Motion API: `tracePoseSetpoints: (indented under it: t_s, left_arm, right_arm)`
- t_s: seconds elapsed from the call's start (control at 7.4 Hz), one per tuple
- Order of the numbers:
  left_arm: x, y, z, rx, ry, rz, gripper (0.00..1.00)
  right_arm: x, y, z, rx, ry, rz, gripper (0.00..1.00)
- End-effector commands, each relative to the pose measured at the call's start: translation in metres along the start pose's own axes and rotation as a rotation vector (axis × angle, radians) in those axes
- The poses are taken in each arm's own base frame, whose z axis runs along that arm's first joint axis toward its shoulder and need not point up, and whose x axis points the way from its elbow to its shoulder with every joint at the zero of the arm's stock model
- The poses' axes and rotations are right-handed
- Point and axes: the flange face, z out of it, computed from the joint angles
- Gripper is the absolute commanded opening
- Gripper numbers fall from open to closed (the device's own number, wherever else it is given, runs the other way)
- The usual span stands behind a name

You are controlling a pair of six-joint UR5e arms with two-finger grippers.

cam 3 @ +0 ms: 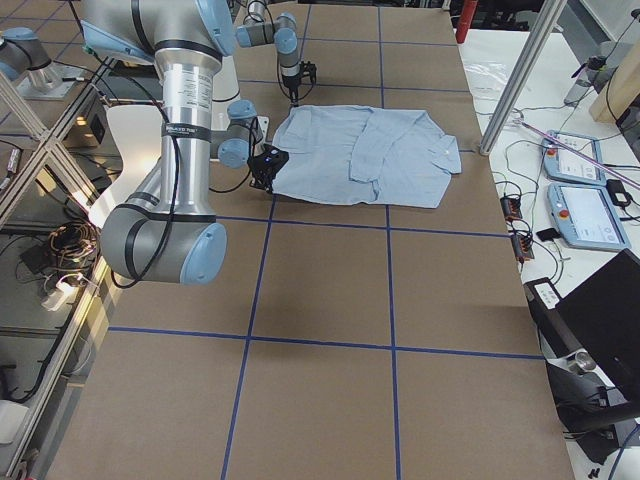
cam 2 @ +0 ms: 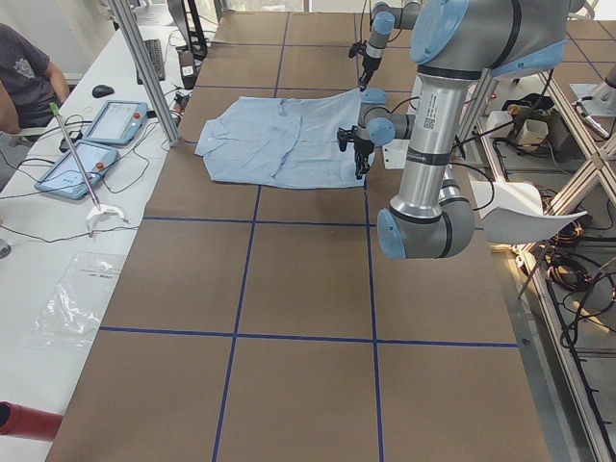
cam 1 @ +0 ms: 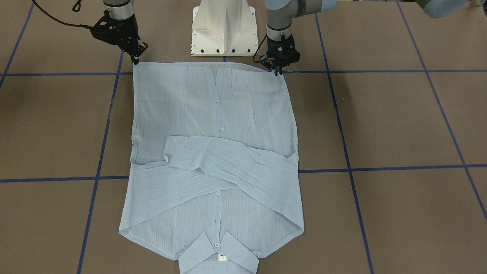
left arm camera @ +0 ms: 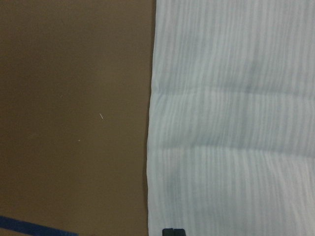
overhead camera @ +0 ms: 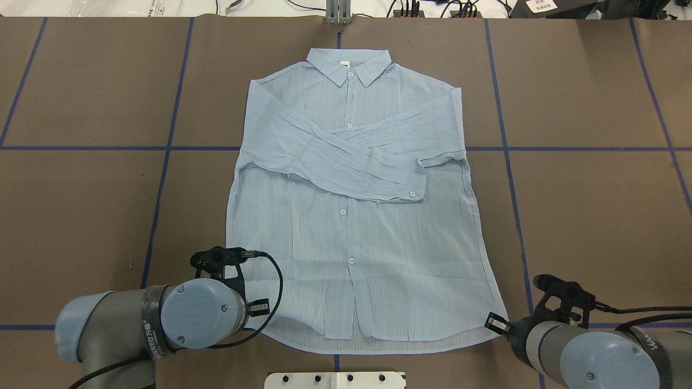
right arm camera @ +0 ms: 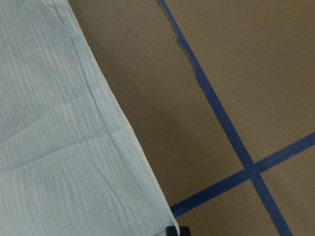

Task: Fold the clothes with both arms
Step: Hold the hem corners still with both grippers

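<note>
The light-blue shirt (cam 1: 213, 114) lies flat and face up on the brown table (cam 1: 399, 121), collar away from me, hem toward my base, both sleeves crossed over the chest (overhead camera: 351, 162). My left gripper (cam 1: 278, 71) is down at the hem corner on my left, fingers together on the cloth. My right gripper (cam 1: 135, 60) is down at the other hem corner, fingers together on it. The left wrist view shows the shirt's side edge (left arm camera: 150, 123) with a black fingertip (left arm camera: 173, 231) at the bottom. The right wrist view shows the hem corner (right arm camera: 152, 206) at a fingertip (right arm camera: 172, 230).
The white pedestal base (cam 1: 223, 30) stands just behind the hem, between the two arms. Blue tape lines (cam 1: 346, 152) cross the table. A side table with tablets (cam 2: 91, 144), a metal post (cam 2: 144, 67) and a seated person (cam 2: 24, 67) lie beyond the collar end.
</note>
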Motion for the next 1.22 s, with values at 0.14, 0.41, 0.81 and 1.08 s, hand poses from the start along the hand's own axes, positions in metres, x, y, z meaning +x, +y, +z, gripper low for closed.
tracePoseSetpoints:
  t_s: [0.14,0.41,0.81,1.08]
  left_arm:
    - [-0.004,-0.001,0.003,-0.002,0.040,-0.033,0.45]
    - [-0.005,-0.001,0.001,-0.005,0.041,-0.031,0.45]
    - [-0.013,0.002,0.011,-0.035,0.016,-0.031,0.44]
    - [-0.012,0.005,0.010,-0.050,0.017,-0.031,0.42]
  right_arm:
    - [0.000,0.000,0.000,0.000,0.000,0.000,0.00]
    - [0.000,0.000,0.000,0.000,0.000,0.000,0.00]
    - [0.000,0.000,0.000,0.000,0.000,0.000,0.00]
    - [0.000,0.000,0.000,0.000,0.000,0.000,0.00]
